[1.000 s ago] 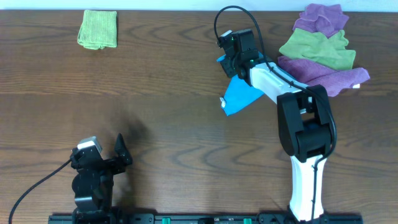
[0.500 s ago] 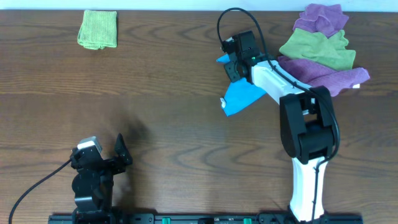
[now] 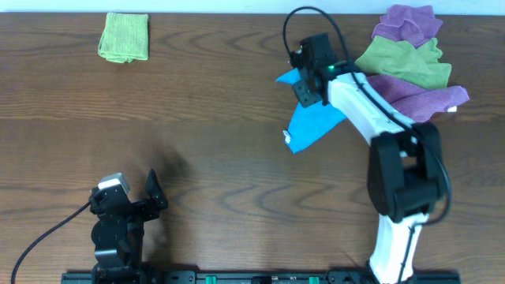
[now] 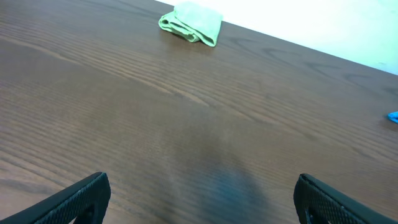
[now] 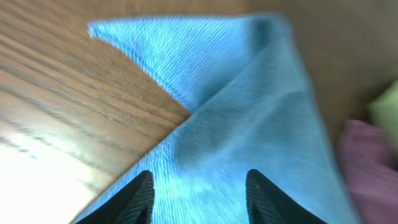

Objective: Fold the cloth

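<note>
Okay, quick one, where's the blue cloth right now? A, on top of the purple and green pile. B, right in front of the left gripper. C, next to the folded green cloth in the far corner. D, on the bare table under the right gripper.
D: the blue cloth lies on the wood beneath the right gripper, beside rather than on the purple and green pile.

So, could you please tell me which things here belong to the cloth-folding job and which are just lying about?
For the job:
- blue cloth
- right fingers, apart just above it

Just lying about:
- folded green cloth, at the far left edge
- heap of purple and green cloths, at the far right
</note>
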